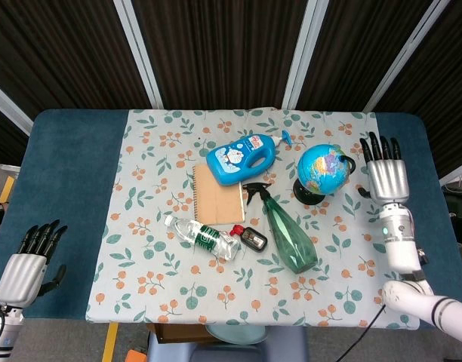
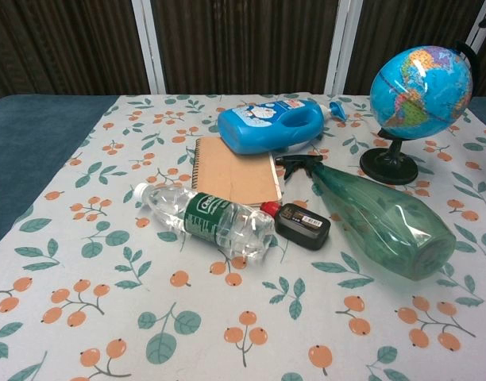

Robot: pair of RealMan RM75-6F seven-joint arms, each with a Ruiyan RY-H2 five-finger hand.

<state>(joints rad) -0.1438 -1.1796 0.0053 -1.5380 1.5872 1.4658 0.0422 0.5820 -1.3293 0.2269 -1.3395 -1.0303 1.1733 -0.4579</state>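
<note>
The globe [image 1: 321,169] stands upright on its dark base toward the right of the floral cloth [image 1: 155,143] on the surface, just beyond the green spray bottle [image 1: 285,229]. The right hand [image 1: 386,175] hovers flat beside it, fingers [image 1: 375,145] straight, spread and holding nothing, so it is best brought in level to meet the sphere squarely rather than tipping the stand. The left hand [image 1: 26,269] hangs low off the near left corner, empty, fingers extended

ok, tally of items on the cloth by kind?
Bottles: 4 — blue detergent bottle, green spray bottle, water bottle, small black bottle
Globe: 1
Notebook: 1
Total: 6
</note>
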